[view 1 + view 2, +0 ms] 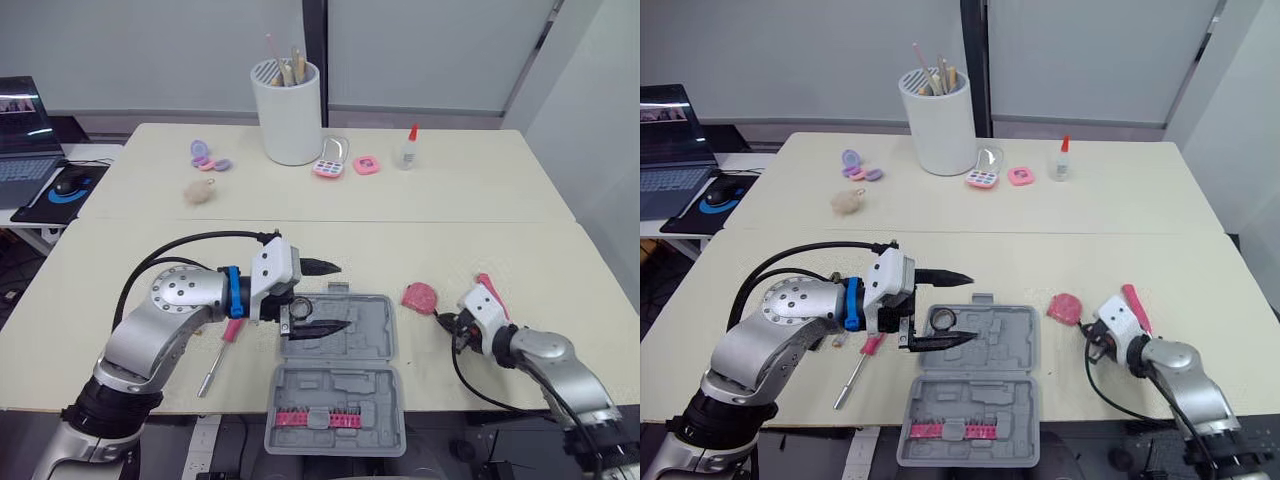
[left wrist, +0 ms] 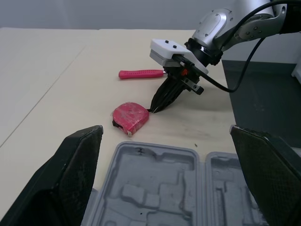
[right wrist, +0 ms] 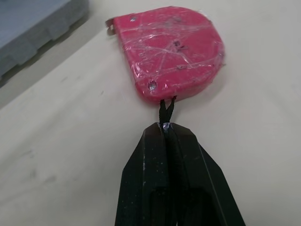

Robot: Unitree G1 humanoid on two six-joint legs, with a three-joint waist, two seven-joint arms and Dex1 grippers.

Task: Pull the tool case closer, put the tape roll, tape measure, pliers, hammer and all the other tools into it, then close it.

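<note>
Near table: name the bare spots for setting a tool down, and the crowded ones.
Bare: the strip between the tool case and the table seam, and the right corner behind the tape measure. Crowded: the case's left side, with the screwdriver and left gripper; the right gripper sits by the tape measure.

You're in office or lab room. Signs: 2 pale tables (image 1: 480, 250) butted together, laptop (image 1: 22, 140) and mouse (image 1: 68, 184) on side table (image 1: 30, 215) at your left, frosted glass partition panels (image 1: 430, 50) behind, white holder (image 1: 290, 115) of sticks, glue bottle (image 1: 405, 150).
</note>
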